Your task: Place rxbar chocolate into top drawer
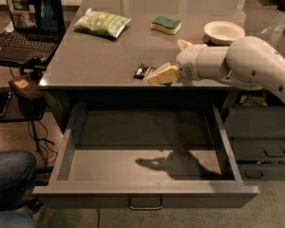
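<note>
At counter (pixel 90 56) front edge: rxbar chocolate (pixel 142 71), touching the tip of my gripper (pixel 160 74) | my grip: open | top drawer (pixel 147 195) pulled out below, my arm's shadow on its floor | white bowl (pixel 223 38) behind, on counter.

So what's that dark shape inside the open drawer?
Camera view: it's a shadow, cast by the arm and gripper onto the top drawer floor. The gripper sits above, at the counter front edge beside the rxbar chocolate. Camera view: the far counter shines with pale glare.
</note>
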Robot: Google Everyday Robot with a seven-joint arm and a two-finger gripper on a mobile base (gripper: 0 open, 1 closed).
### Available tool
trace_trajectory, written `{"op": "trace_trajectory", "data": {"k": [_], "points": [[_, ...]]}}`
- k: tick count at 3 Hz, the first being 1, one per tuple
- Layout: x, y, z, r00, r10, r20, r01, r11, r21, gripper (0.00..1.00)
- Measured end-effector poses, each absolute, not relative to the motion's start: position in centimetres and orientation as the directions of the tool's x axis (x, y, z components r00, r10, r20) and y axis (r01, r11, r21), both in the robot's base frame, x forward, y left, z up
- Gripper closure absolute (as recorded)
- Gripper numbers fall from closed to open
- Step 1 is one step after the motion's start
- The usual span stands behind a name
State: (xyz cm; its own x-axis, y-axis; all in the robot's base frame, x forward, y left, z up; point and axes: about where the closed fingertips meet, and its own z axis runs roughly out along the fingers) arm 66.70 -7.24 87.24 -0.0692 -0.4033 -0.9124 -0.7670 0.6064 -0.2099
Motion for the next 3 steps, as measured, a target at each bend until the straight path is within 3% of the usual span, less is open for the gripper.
{"op": "trace_trajectory", "data": {"k": [3], "points": [[67.9, -7.5, 84.5, -0.143, -0.389, -0.910, -0.787, 0.602, -0.134, 0.00]]}}
